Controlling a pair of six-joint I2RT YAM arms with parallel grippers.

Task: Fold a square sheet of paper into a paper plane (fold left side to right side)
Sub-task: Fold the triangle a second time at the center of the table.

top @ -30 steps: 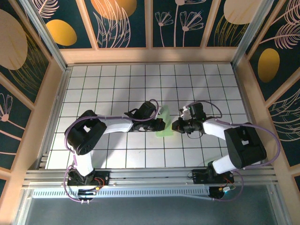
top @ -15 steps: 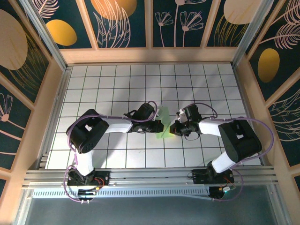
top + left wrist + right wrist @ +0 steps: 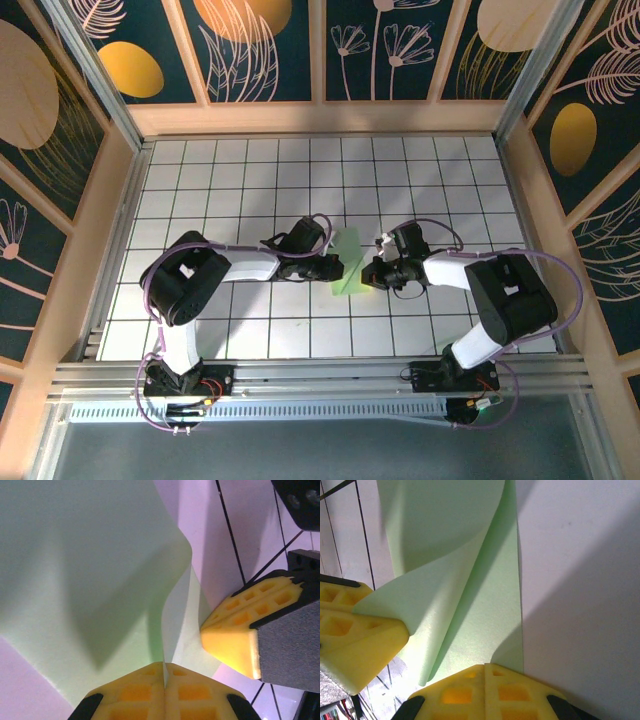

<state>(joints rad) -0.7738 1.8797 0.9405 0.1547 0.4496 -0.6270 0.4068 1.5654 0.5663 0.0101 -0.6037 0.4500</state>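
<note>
The light green square sheet of paper lies mid-table, partly folded over, one flap curling up. My left gripper is at its left side, shut with a thin raised edge of the sheet pinched between the pads. At the right side, my right gripper is shut, its tips resting on the flat lower layer with nothing between them. The right gripper's yellow fingers sit close by in the left wrist view, and the left gripper's fingers in the right wrist view. A paper plane is out of view.
A white gridded table is fenced by wooden walls at the back and both sides. Both arm bases sit on the metal rail at the near edge. The two wrists nearly face each other over the sheet.
The right arm shifted slightly left and its shut gripper came down to the sheet. The left gripper shifted slightly left, and the paper's raised flap tilted more.
</note>
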